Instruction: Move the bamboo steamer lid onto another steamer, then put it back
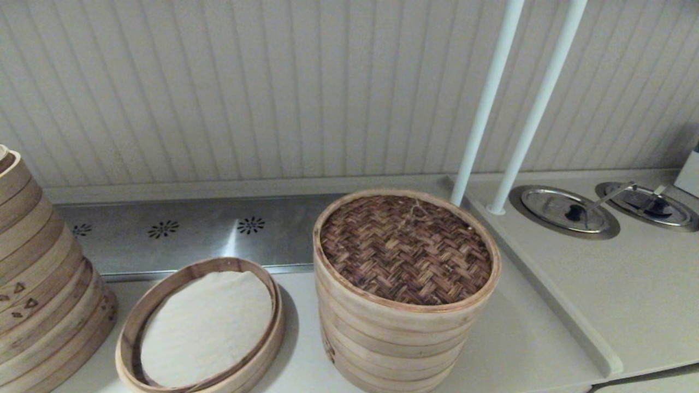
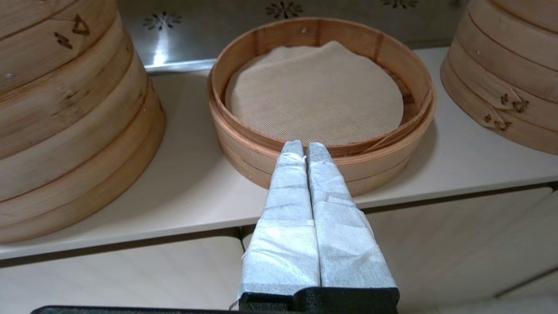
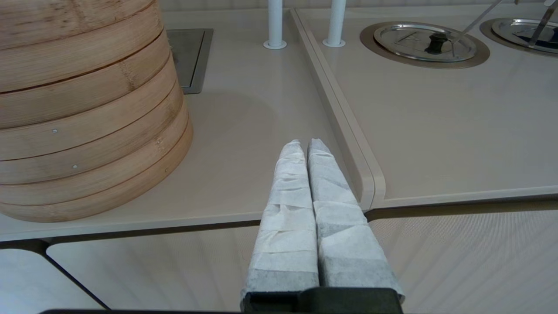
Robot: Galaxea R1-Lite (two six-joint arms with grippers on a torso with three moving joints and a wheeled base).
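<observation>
Pressing fingers together, left gripper [image 2: 304, 146] and right gripper [image 3: 305, 144] escape head view.

Marked steamer stack [image 1: 38, 284], edge-cropped

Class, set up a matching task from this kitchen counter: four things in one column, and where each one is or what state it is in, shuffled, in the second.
Things
1. bamboo steamer lid
2. low steamer
3. steel lids
4. left gripper

Descriptions
A. holds only a white cloth liner
B. set flush in the counter, far right
C. jaws shut, in front of the low steamer
D. on top of the tall steamer stack

Pairs: 1-D, 2-A, 3-B, 4-C
</observation>
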